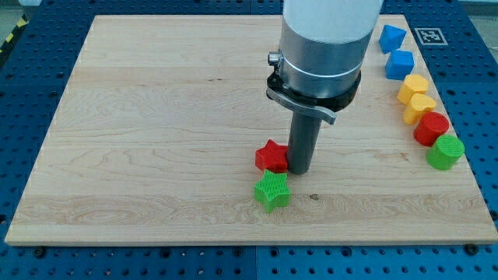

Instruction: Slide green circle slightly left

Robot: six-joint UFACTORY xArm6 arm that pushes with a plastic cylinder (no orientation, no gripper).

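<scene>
The pale wooden board (156, 117) fills most of the view, lying on a blue perforated table (23, 78). Over it the arm's grey-and-white cylinder (323, 47) ends in a straight dark rod with no fingers to open or close, so it holds nothing. My tip (299, 170) rests on the board just at the view's right of a red star block (271, 157), touching it or very nearly; I cannot tell which. A green star block (272, 191) sits just below the red one.

The green circle (445, 152), a ribbed round block, lies well apart at the board's right edge. Above it run 1 red round block (431, 128), 2 yellow blocks (418, 107), and 2 blue blocks (398, 64).
</scene>
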